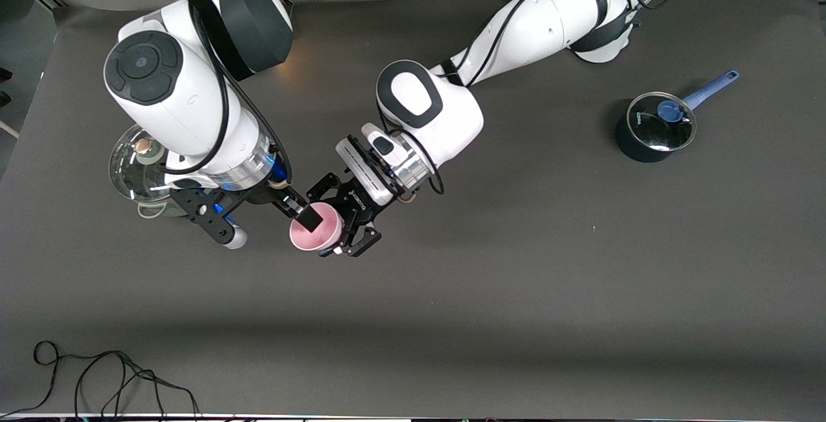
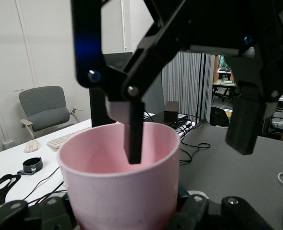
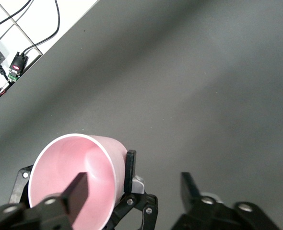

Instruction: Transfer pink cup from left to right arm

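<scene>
Pink cup [image 1: 315, 229] pinched in my left gripper [image 1: 349, 228], held over the table; my right gripper [image 1: 292, 212] spread, 1 finger inside the rim, not yet clamped; next, close right, then release left.

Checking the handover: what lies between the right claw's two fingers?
The pink cup's wall, seen in the left wrist view: one finger hangs inside the rim, the other outside. The left claw holds the cup.

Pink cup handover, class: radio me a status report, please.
Left gripper shut on pink cup, held over mid-table. Right gripper open, one finger inside the rim, one outside, not yet clamped. Nothing in the way.
</scene>
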